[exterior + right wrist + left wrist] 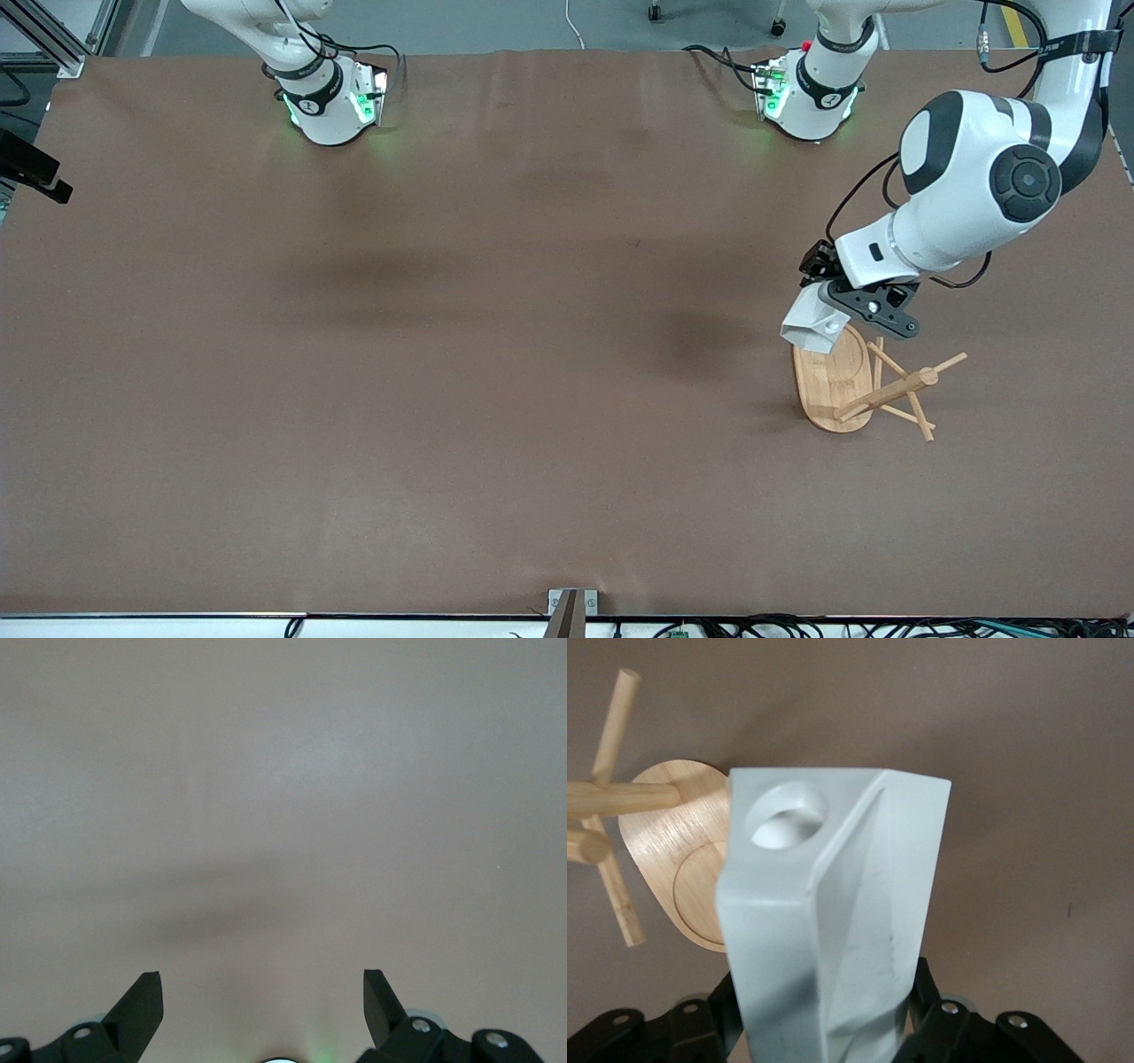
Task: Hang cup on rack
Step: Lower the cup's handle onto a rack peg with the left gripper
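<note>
gripping the cup (811, 324) over the rack (846, 385) base's edge, the left gripper (833, 306) is clamped; the right gripper (263, 997) waits, fingers apart, over bare table (443, 354).

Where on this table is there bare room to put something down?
Nearly all the brown table is bare, from the right arm's end to the middle. It is crowded only at the left arm's end, where the left gripper holds the cup over the rack.
</note>
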